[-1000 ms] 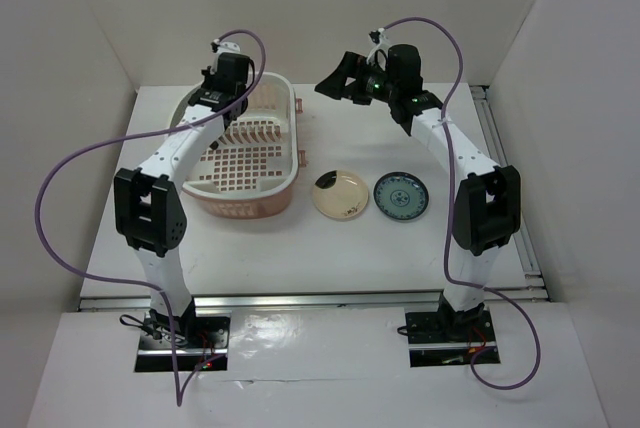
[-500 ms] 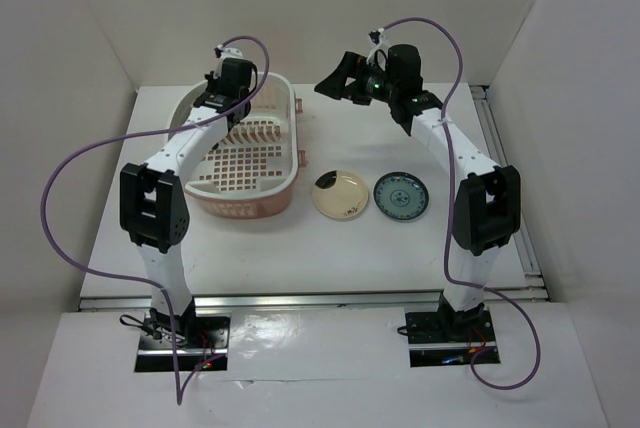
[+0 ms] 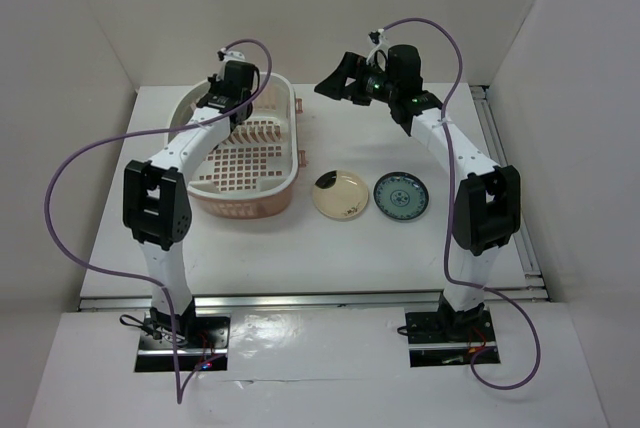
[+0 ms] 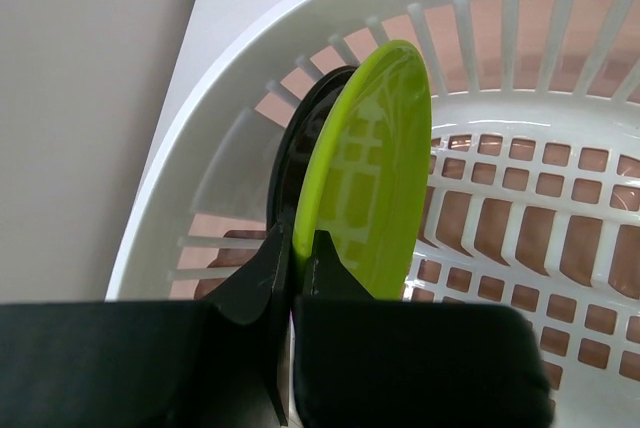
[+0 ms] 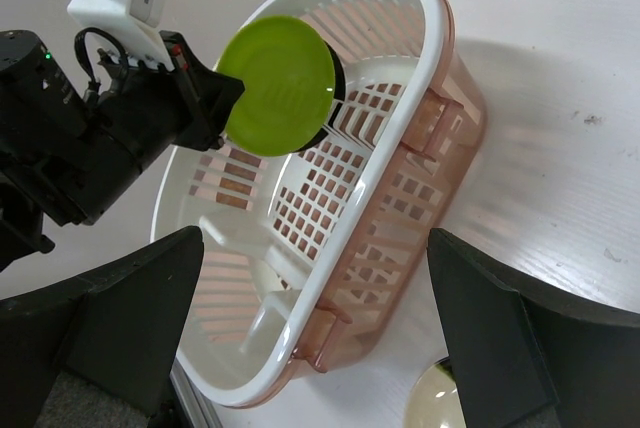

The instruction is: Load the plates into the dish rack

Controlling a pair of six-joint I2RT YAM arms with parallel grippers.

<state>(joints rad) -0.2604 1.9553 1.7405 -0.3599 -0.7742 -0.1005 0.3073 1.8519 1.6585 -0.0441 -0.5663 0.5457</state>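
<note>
My left gripper is shut on the rim of the lime green plate, which stands on edge inside the pale pink dish rack. A glossy black plate stands close behind the green one. From the right wrist view the green plate sits at the rack's far end. The cream plate and the blue-green patterned plate lie flat on the table right of the rack. My right gripper hangs open and empty in the air beside the rack.
White walls close in the table on the left, back and right. A metal rail runs along the table's right edge. Purple cables loop from both arms. The cream plate's edge shows at the bottom of the right wrist view.
My left arm has moved down slightly over the rack, still gripping the green plate. The right arm and both flat plates have not moved.
</note>
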